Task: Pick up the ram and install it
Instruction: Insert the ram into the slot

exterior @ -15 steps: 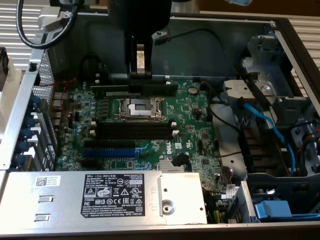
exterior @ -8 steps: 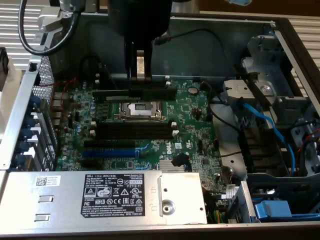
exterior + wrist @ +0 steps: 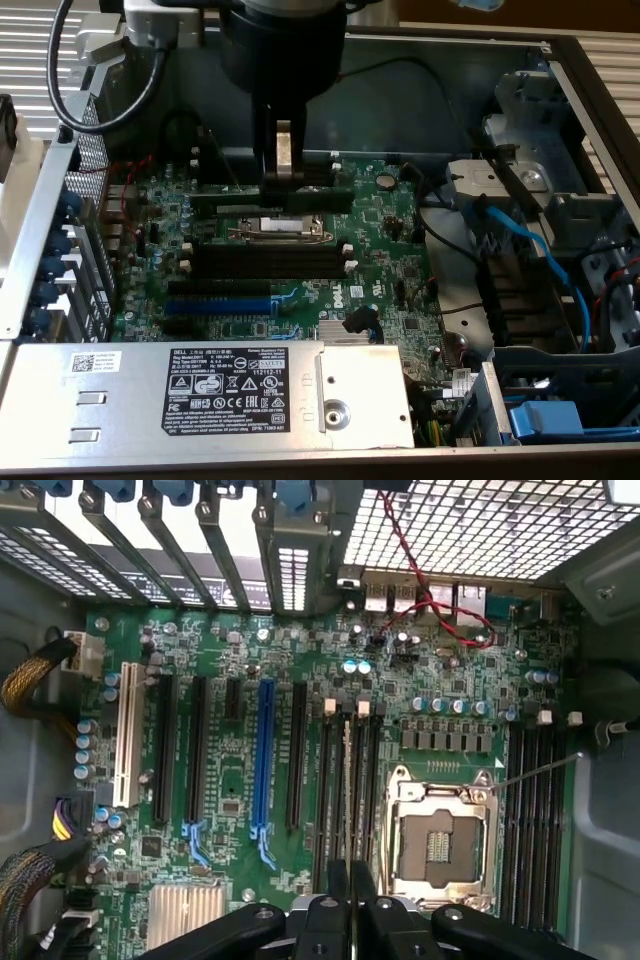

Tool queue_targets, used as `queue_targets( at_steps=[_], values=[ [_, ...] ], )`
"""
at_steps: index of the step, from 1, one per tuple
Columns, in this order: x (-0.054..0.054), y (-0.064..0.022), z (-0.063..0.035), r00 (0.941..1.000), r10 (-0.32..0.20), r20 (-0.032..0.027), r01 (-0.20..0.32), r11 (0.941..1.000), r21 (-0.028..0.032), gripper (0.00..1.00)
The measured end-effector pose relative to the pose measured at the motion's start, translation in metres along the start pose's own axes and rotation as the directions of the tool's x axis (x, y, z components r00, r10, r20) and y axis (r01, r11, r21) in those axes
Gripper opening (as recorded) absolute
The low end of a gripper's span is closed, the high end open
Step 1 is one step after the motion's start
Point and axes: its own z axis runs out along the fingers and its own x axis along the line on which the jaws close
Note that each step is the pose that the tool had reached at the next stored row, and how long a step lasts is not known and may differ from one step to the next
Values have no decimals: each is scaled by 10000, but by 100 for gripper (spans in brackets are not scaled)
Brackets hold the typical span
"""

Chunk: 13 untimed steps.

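My gripper (image 3: 283, 172) hangs over the green motherboard (image 3: 385, 240), shut on the ram (image 3: 225, 201). The ram is a long dark stick held level, edge down, a little above the board near the CPU socket (image 3: 275, 228). In the wrist view the ram (image 3: 348, 780) shows edge-on as a thin line running out from between my black fingers (image 3: 322, 920). There it lies along the group of black slots (image 3: 325, 790) beside the CPU socket (image 3: 440, 840). I cannot tell whether the stick touches a slot.
More black slots (image 3: 535, 820) lie on the socket's other side, and a blue slot (image 3: 215, 305) sits nearer the silver power supply (image 3: 240, 395). A blue cable (image 3: 530, 250) and drive bays fill the exterior view's right. Red wires (image 3: 430, 605) cross near the rear ports.
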Motion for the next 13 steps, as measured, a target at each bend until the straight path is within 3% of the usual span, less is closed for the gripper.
queue_targets(
  at_steps=[3, 9, 13],
  values=[
    [2, -3, 36, 10000, 52, -39, -52, 10000, 1, 13],
    [-36, -40, 95, 9997, 80, -219, -80, 10000, -4, 13],
    [-57, -42, 137, 9994, 173, -292, -173, 9999, -4, 13]
  ],
)
